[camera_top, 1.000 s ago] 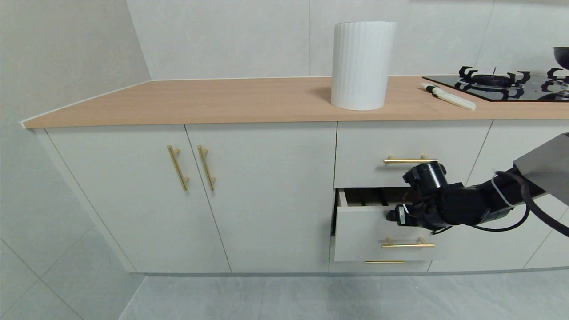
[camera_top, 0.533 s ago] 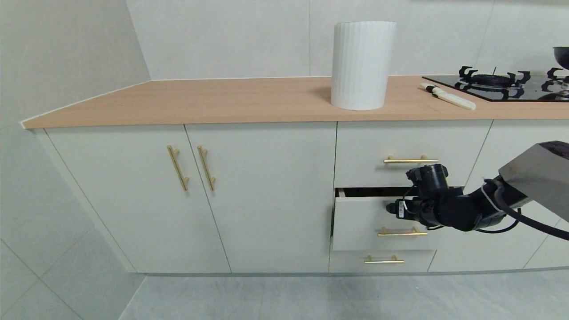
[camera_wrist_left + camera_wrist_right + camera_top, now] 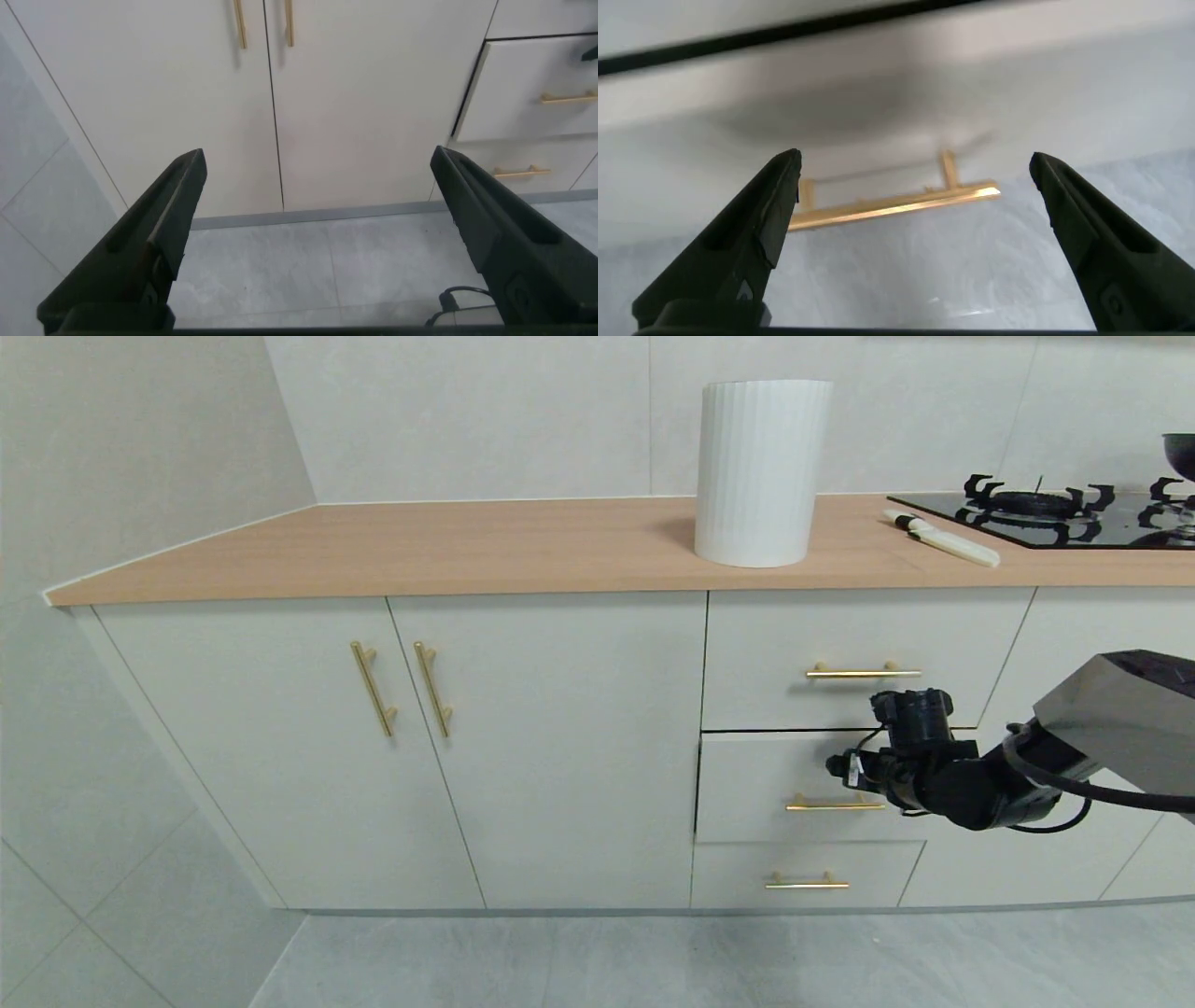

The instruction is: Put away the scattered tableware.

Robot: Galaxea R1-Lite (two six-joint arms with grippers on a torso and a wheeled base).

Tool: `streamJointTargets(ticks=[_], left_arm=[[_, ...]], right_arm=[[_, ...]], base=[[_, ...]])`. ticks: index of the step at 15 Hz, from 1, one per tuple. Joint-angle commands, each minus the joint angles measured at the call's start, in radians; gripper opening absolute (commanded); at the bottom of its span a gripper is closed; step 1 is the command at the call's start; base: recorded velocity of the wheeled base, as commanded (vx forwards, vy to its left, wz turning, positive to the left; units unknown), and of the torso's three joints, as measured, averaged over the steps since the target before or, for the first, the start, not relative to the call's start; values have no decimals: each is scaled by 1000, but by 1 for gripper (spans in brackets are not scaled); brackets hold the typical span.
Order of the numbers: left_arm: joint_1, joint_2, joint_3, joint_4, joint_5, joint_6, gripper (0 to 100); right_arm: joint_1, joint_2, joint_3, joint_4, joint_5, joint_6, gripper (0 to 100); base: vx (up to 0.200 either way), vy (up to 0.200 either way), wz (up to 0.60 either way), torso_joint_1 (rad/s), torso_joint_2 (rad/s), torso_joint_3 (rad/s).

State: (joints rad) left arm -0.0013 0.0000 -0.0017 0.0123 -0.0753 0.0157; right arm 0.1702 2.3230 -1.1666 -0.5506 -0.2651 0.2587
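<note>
Right end of the stove (image 3: 1055,518) cut off by the head view's edge, dark pot (image 3: 1179,450) at that edge half out of frame, pale utensil (image 3: 945,541) too small to tell its kind, inside of the drawer (image 3: 747,789) hidden behind its front, gold handle (image 3: 895,203) blurred in the right wrist view.

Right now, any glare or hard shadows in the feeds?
Head view: even light; the white canister casts a soft shadow leftward on the countertop, and the glossy cooktop mirrors its grates. Right wrist view: a dim shadow on the drawer front above the gold handle. Left wrist view: flat light, no glare.
</note>
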Motion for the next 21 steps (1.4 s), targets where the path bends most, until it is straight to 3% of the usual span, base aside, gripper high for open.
streamJointTargets(ticks=[1,4,14,16,21], left_arm=[[0,0,0,0,0,1,100],[0,0,0,-2,0,1,100],[0,0,0,0,0,0,100],[0,0,0,0,0,1,100],[0,0,0,-2,0,1,100]], right_arm=[[-1,24,-16,-14,0,2,100],[-3,68,-24,-91,-22,1,100],[-11,108,-102,-95,-45,60,100],[-11,82,-70,-86,-43,59,100],[-11,-120,180,-95,-42,65,100]], base=[[0,0,0,0,0,0],[0,0,0,0,0,0],[0,0,0,0,0,0],[0,0,0,0,0,0],[0,0,0,0,0,0]])
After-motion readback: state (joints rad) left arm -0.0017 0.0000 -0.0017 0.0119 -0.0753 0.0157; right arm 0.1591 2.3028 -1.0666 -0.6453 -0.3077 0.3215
